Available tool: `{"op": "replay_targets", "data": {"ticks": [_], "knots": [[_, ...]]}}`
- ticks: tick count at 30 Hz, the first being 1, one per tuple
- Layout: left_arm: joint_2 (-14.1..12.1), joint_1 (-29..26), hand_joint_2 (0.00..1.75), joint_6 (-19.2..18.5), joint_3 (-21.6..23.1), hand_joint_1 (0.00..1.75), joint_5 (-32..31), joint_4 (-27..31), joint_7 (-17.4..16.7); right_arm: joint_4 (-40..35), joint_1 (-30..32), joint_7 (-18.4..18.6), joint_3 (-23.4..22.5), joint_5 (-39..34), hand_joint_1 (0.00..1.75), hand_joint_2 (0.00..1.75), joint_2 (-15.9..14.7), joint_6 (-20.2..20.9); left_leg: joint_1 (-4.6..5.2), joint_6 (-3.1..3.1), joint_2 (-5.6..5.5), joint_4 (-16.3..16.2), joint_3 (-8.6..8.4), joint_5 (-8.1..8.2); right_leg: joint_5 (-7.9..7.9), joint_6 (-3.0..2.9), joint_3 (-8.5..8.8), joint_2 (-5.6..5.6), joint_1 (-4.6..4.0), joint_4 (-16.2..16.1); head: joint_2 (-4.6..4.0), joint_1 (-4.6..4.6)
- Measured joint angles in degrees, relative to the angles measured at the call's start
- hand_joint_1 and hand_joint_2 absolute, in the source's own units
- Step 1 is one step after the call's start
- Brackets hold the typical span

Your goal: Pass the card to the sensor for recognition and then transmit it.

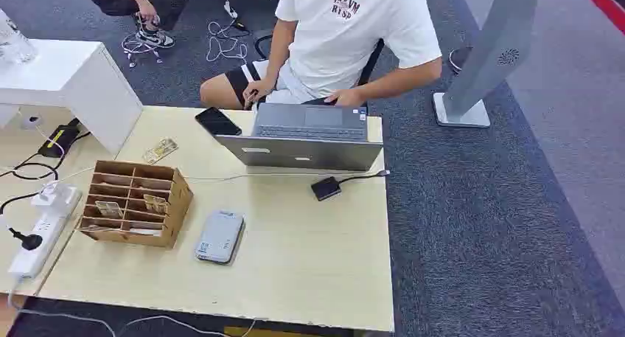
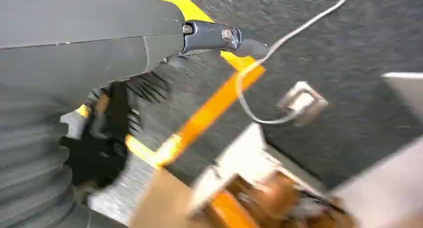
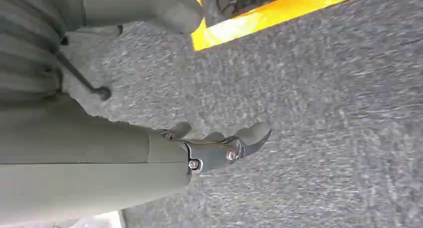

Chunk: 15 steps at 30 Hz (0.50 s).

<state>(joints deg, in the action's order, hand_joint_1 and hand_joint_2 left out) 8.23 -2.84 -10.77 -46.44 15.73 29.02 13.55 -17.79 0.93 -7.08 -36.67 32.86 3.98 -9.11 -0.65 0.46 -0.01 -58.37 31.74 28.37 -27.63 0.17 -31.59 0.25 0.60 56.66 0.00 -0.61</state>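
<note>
Cards stand in the wooden rack on the surface's left, nearer the left hand than the right hand, both hanging low, empty, fingers loosely apart.

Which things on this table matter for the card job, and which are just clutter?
For the job:
wooden card rack with cards in its slots
grey card sensor
loose card on the table

Lying about:
laptop
phone
small black adapter
white power strip
</note>
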Motion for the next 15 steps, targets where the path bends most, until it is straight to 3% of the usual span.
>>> {"op": "replay_targets", "data": {"ticks": [15], "knots": [[4.05, -5.85, 1.75, 2.51, -0.75, 0.0, 15.0, 16.32, 7.63, 1.68, -1.08, 1.18, -5.73, 10.83, 0.0, 1.75, 1.12, -3.24, 0.0, 0.0, -0.02, 0.0, 0.01, 0.0, -0.01, 0.0, 0.01, -0.02, -0.01, 0.0, 0.0, -0.04]]}}
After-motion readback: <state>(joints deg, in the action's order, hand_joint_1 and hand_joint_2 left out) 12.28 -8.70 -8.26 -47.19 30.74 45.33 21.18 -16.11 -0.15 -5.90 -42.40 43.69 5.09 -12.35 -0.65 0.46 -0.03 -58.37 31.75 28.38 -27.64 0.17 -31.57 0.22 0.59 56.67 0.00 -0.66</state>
